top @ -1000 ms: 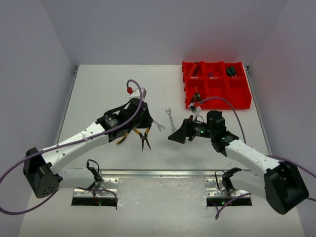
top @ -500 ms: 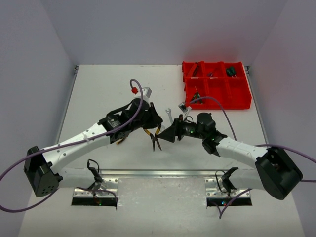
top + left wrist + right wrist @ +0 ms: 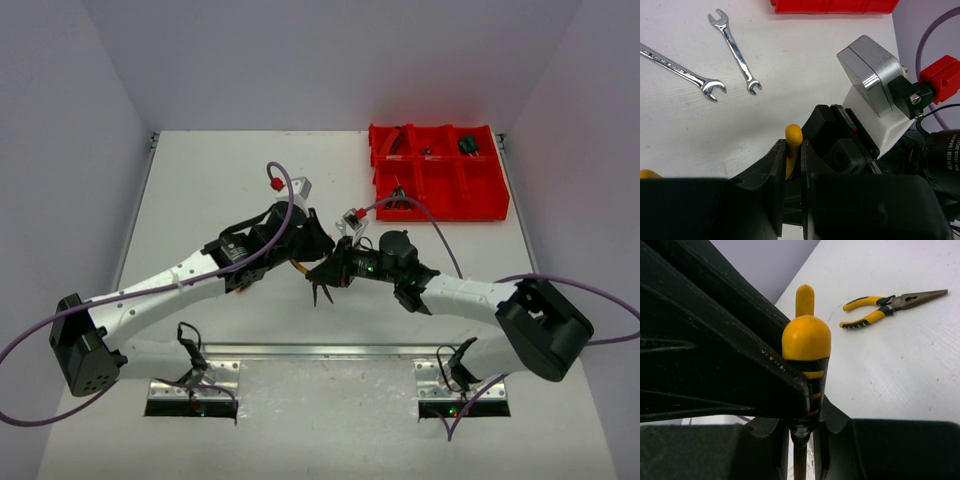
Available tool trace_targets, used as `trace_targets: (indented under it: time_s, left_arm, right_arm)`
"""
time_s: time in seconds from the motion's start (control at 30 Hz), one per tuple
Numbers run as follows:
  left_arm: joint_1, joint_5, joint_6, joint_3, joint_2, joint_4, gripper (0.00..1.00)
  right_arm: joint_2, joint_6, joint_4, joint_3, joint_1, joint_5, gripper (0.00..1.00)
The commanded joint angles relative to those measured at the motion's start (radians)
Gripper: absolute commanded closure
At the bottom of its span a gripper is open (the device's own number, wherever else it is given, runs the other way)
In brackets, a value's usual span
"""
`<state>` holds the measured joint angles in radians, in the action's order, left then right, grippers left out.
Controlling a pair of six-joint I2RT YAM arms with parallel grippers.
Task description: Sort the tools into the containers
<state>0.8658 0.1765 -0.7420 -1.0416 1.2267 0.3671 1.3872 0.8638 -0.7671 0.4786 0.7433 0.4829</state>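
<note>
Held pliers [image 3: 806, 347]: yellow handles, black-striped grips, dark nose, left of the red bins [image 3: 450, 212]. Left pincer [image 3: 793, 160] clamps one handle. Right pincer [image 3: 801, 450] sits narrow around it; whether it grips, cannot tell.

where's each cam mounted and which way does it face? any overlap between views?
Top external: above and behind the robot, looking down on the table; left arm and right arm whole, containers far right.
Left wrist: on the left arm, facing two wrenches and the containers' edge; own fingers at bottom, right arm's wrist close ahead.
Right wrist: facing the left end effector; own fingers at bottom, spare pliers on the table beyond.
Shared: all three show the yellow-handled pliers where the right end effector meets the left.
</note>
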Motion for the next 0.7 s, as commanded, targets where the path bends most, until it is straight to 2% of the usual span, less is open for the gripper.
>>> trace_targets:
  time_s: [0.0,0.1,0.13,0.17,0.2,0.23,0.3,0.33,0.4,0.43,0.57,0.6,0.67]
  left_arm:
    - [0.013,0.002,-0.011,-0.043,-0.016,-0.089,1.00]
    - [0.013,0.003,-0.003,-0.040,-0.015,-0.088,1.00]
    - [0.013,0.005,-0.002,-0.040,-0.015,-0.088,0.97]
    - [0.014,0.008,0.001,-0.041,-0.014,-0.090,0.78]
    - [0.014,0.014,0.004,-0.042,-0.014,-0.090,0.48]
    - [0.013,0.023,0.008,-0.048,-0.016,-0.089,0.31]
    - [0.015,0.055,0.022,-0.076,-0.018,-0.070,0.19]
    - [0.015,0.056,0.023,-0.078,-0.016,-0.068,0.10]
    - [0.013,0.168,0.035,-0.177,-0.021,0.025,0.01]
    - [0.013,0.212,0.036,-0.215,-0.029,0.066,0.00]
    - [0.013,0.445,0.034,-0.340,-0.097,0.252,0.00]
    - [0.013,0.466,0.033,-0.350,-0.117,0.269,0.00]
    - [0.013,0.517,0.043,-0.336,-0.176,0.315,0.00]
  right_arm:
    - [-0.026,-0.012,-0.070,0.023,0.007,-0.046,1.00]
    - [-0.047,-0.017,-0.070,0.012,0.007,-0.066,1.00]
    - [-0.050,-0.020,-0.070,0.009,0.007,-0.070,1.00]
    - [-0.053,-0.020,-0.070,0.006,0.007,-0.072,1.00]
    - [-0.056,-0.020,-0.070,0.004,0.006,-0.074,1.00]
    - [-0.061,-0.022,-0.070,0.002,0.005,-0.078,1.00]
    - [-0.071,-0.026,-0.067,-0.003,0.007,-0.090,1.00]
    - [-0.071,-0.026,-0.067,-0.005,0.004,-0.101,1.00]
    - [-0.085,-0.033,-0.045,-0.007,-0.010,-0.123,1.00]
    - [-0.091,-0.033,-0.033,-0.008,-0.021,-0.132,1.00]
    - [-0.154,-0.105,0.142,0.018,-0.128,-0.217,1.00]
    - [-0.163,-0.115,0.167,0.027,-0.158,-0.245,1.00]
    - [-0.204,-0.173,0.322,0.060,-0.251,-0.332,1.00]
